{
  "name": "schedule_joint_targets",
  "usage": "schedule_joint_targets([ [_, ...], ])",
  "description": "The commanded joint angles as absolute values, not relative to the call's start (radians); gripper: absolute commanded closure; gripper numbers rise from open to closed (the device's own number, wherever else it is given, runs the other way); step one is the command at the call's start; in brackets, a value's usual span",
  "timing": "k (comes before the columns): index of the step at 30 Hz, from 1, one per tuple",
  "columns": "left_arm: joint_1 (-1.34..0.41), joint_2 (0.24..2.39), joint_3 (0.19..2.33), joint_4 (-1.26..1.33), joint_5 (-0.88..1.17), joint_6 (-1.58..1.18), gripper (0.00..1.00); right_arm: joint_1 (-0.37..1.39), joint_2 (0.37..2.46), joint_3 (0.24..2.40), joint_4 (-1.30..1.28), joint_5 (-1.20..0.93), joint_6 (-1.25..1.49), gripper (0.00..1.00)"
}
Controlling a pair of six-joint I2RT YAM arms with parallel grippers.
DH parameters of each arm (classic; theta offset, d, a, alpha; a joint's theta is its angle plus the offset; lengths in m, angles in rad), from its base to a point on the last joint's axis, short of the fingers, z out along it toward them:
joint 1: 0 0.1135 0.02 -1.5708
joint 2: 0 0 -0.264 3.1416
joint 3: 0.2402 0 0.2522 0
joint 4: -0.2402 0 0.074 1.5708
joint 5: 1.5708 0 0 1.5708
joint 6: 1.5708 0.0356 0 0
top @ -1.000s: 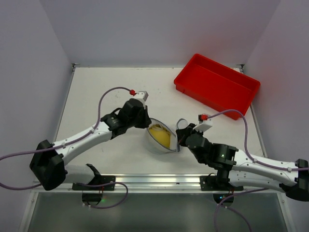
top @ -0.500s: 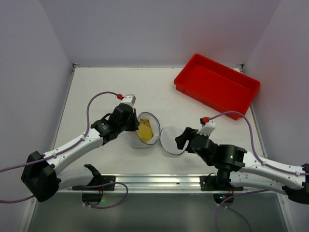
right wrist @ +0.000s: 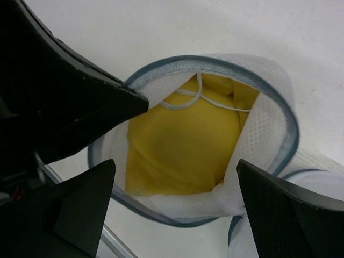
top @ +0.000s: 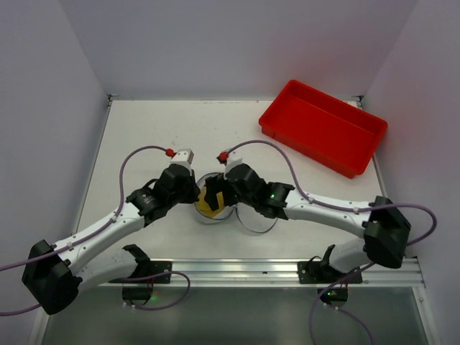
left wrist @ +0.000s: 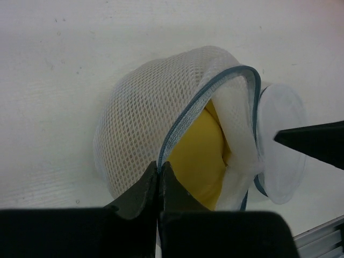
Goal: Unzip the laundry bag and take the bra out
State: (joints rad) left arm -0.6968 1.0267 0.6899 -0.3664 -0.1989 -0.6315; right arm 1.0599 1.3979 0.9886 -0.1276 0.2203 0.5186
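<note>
**Left arm**: runs from its base at the near left diagonally toward the centre of the top view, with the wrist low at the far end.

**Left pincer**: the fingers are pressed together, and their tips pinch the blue-edged rim of the laundry bag.

**Right arm**: bends at the near right, and the forearm reaches leftward so that the two wrists meet almost head-on.

**Right pincer**: the fingers are spread wide and grip nothing. One tip shows as a dark wedge at the right edge of the left wrist view.

The two pincers stand just beside each other. Whether they touch cannot be told.
</note>
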Motion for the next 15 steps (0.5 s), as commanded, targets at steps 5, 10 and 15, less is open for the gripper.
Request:
schedule_joint_targets([
  [5,-0.695,0.983,0.661,-0.377,-0.258,-0.667,1.00,1.057,1.612,1.058,0.037,-0.021,0.334,0.01],
  [10,-0.681,0.985,0.646,-0.367,-0.250,-0.670,1.00,1.057,1.678,1.035,0.095,-0.008,0.318,0.02],
  [15,-0.675,0.980,0.638,-0.362,-0.232,-0.683,1.00,1.055,1.697,1.017,0.148,0.092,0.331,0.04],
])
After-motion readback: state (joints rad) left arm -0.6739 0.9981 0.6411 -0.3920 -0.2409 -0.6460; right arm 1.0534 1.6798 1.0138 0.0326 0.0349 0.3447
